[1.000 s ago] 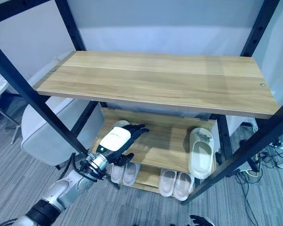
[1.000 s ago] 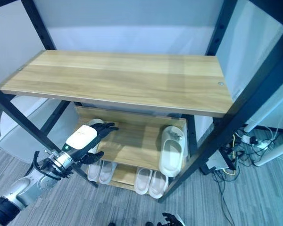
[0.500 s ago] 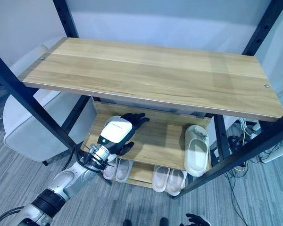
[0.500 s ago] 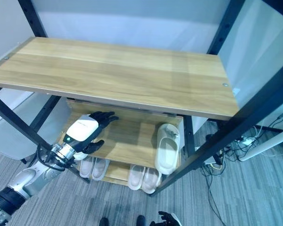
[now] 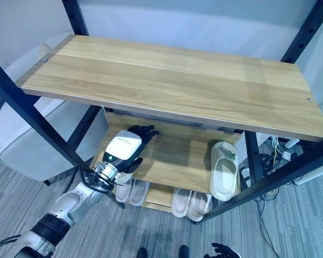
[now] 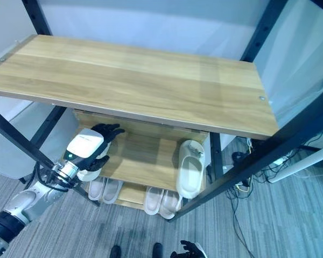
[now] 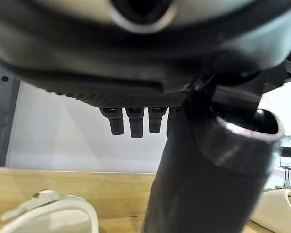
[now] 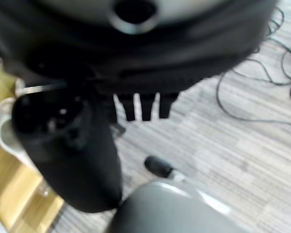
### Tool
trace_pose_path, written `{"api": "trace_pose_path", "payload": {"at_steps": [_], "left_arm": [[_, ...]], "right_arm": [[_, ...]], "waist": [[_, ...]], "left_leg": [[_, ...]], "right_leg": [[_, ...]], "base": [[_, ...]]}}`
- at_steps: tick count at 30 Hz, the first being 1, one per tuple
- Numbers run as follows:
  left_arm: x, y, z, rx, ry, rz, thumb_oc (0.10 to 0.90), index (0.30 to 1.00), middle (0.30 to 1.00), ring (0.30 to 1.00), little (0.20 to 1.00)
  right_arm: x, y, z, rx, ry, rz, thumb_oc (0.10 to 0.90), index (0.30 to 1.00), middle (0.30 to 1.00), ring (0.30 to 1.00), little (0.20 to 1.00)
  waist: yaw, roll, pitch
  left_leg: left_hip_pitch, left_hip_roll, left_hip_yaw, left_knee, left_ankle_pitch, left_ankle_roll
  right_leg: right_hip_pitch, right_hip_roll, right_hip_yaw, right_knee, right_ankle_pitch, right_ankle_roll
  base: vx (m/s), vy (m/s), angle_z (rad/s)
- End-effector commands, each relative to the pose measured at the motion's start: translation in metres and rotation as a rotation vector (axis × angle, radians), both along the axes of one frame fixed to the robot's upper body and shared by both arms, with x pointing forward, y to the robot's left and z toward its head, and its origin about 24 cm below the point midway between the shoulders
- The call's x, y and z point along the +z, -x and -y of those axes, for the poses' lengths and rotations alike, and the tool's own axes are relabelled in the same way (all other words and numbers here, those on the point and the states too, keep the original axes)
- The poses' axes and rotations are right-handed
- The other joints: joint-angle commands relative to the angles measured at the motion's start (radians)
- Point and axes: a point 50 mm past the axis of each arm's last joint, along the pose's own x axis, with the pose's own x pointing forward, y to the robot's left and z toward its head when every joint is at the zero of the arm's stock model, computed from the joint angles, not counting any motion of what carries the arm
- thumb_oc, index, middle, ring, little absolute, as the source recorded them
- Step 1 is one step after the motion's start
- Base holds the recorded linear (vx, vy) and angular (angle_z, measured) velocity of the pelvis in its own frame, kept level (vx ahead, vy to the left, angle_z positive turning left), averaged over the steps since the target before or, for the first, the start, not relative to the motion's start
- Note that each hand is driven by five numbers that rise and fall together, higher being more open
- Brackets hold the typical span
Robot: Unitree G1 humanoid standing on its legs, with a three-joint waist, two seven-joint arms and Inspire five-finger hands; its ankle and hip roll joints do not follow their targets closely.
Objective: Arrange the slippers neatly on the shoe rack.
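On the rack's middle shelf (image 5: 172,161) a white slipper (image 5: 223,172) lies at the right end, toe toward the back. My left hand (image 5: 123,148) hovers over the shelf's left end, open with fingers straight. A second white slipper (image 7: 53,213) lies just beneath it, mostly covered; its pale edge (image 6: 88,174) peeks out under the palm. Whether the palm touches it I cannot tell. The right-end slipper (image 7: 281,208) also shows past the thumb. My right hand (image 5: 220,250) hangs low over the floor, open (image 8: 140,109).
The wide wooden top shelf (image 5: 172,80) overhangs the middle one. Two pairs of pale slippers (image 5: 132,191) (image 5: 191,203) sit on the bottom shelf. Black uprights (image 5: 37,123) frame the rack. A white chair (image 5: 27,145) stands left; cables (image 6: 247,188) trail on the carpet right.
The camera has shifted a little. My left hand has drawn slightly left and back along the middle shelf, over the left slipper. The right slipper has not moved.
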Motion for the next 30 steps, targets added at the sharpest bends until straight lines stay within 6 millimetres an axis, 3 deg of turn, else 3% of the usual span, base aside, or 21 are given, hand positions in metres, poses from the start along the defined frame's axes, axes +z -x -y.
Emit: {"api": "trace_pose_path", "payload": {"at_steps": [1, 12, 17, 25, 30], "left_arm": [[0.076, -0.025, -0.006, 0.019, 0.062, 0.341, 0.800, 0.900, 0.900, 0.900, 0.900], [0.080, -0.024, -0.011, 0.028, 0.029, 0.381, 0.800, 0.900, 0.900, 0.900, 0.900], [0.092, -0.032, -0.013, 0.055, 0.002, 0.429, 0.800, 0.900, 0.900, 0.900, 0.900], [0.106, -0.028, -0.033, 0.144, -0.008, 0.525, 0.800, 0.900, 0.900, 0.900, 0.900], [0.114, -0.026, -0.036, 0.155, 0.008, 0.570, 0.800, 0.900, 0.900, 0.900, 0.900]], "right_arm": [[-0.003, 0.025, 0.012, 0.002, 0.029, -0.079, 0.800, 0.900, 0.900, 0.900, 0.900], [-0.001, 0.018, 0.017, -0.003, 0.033, -0.073, 0.800, 0.900, 0.900, 0.900, 0.900], [0.001, 0.018, 0.025, -0.010, 0.061, -0.066, 0.800, 0.900, 0.900, 0.900, 0.900], [0.001, 0.017, 0.023, -0.028, 0.047, -0.051, 0.800, 0.900, 0.900, 0.900, 0.900], [0.000, 0.016, 0.019, -0.012, 0.039, -0.049, 0.800, 0.900, 0.900, 0.900, 0.900]], "waist": [[0.008, -0.005, -0.022], [0.013, -0.007, -0.017], [0.002, -0.009, 0.001], [0.004, -0.014, 0.020], [0.006, -0.014, 0.024]], "left_leg": [[-0.039, -0.061, -0.025, 0.002, -0.048, 0.012], [-0.069, -0.065, -0.023, 0.002, -0.042, 0.015], [-0.103, -0.064, -0.021, 0.002, -0.032, 0.018], [-0.125, -0.069, -0.020, 0.002, -0.030, 0.023], [-0.123, -0.073, -0.024, 0.002, -0.034, 0.024]], "right_leg": [[0.006, -0.063, -0.032, 0.012, -0.019, 0.137], [-0.024, -0.069, -0.030, 0.012, -0.008, 0.141], [-0.056, -0.067, -0.020, 0.012, 0.005, 0.143], [-0.074, -0.070, -0.014, 0.012, 0.010, 0.145], [-0.072, -0.076, -0.017, 0.012, 0.012, 0.146]], "base": [[0.00, 0.000, 0.00], [0.01, 0.014, -0.04], [-0.02, 0.016, -0.03], [0.00, 0.003, -0.01], [0.00, 0.000, 0.00]]}}
